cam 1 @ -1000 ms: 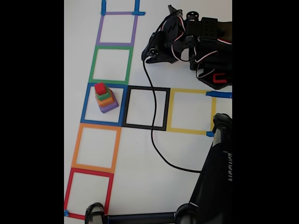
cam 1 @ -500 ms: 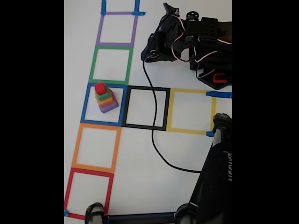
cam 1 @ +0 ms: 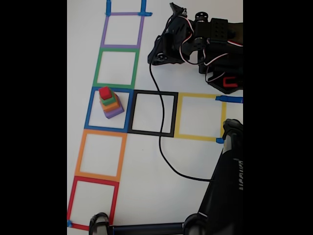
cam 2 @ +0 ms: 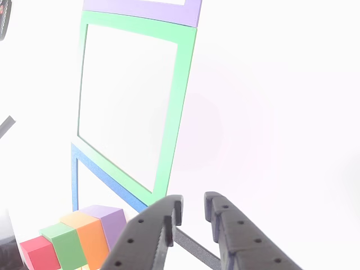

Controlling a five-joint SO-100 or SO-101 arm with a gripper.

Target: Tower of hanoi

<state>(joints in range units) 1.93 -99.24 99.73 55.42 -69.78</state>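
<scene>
The tower [cam 1: 110,103] stands upright inside the blue tape square [cam 1: 92,119] on the white desk [cam 1: 195,156]: purple cube [cam 1: 114,112] at the bottom, then orange [cam 1: 111,105], green [cam 1: 108,100], red [cam 1: 104,92] on top. The end effector [cam 2: 191,212] hovers apart from it, fingers slightly parted, holding nothing.

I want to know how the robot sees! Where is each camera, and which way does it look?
Fixed view: sits high up, looking down at the white table with its taped squares and the block tower; the black arm shows at upper right.
Other view: sits low, close to the table, looking past the tool, whose fingers have a small gap.
Both show the tower, the blue square and the green square.
</scene>
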